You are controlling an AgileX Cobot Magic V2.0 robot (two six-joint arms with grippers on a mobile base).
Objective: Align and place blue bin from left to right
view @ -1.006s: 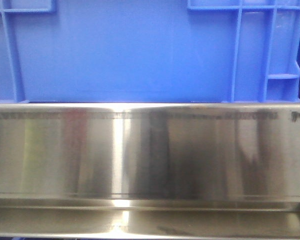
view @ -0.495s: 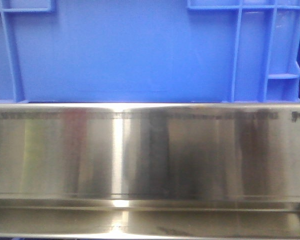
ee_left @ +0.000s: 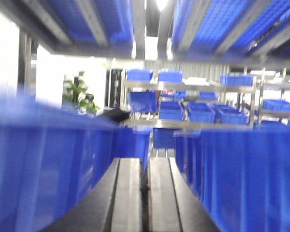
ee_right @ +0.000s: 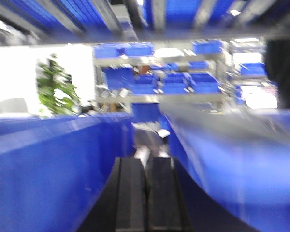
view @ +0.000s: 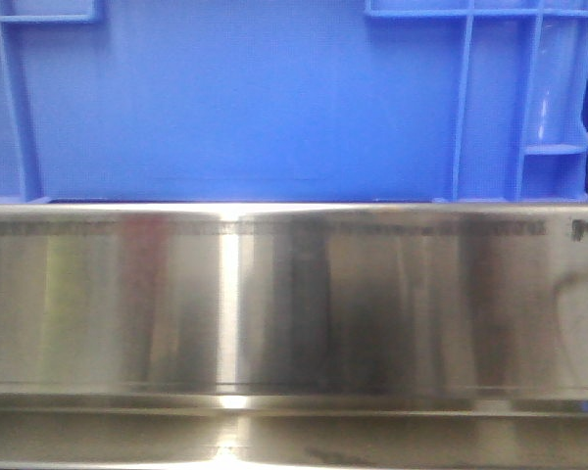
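We see the steel shelf edge [view: 294, 304] spanning the front view, and the blue bin [view: 245, 108] stands just behind it, filling the upper half. Our left gripper [ee_left: 145, 166] and right gripper [ee_right: 145, 162] each sit between blurred blue crate walls [ee_left: 48, 164], fingers pressed together on nothing.

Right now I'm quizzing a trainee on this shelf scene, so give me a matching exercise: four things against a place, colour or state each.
Things: 1 blue bin; 2 steel shelf front; 3 plant; 4 left gripper.
Descriptions: A green, far background; B shut, between blue walls; C bright blue, above the steel; D silver, reflective.
Pairs: 1-C; 2-D; 3-A; 4-B.
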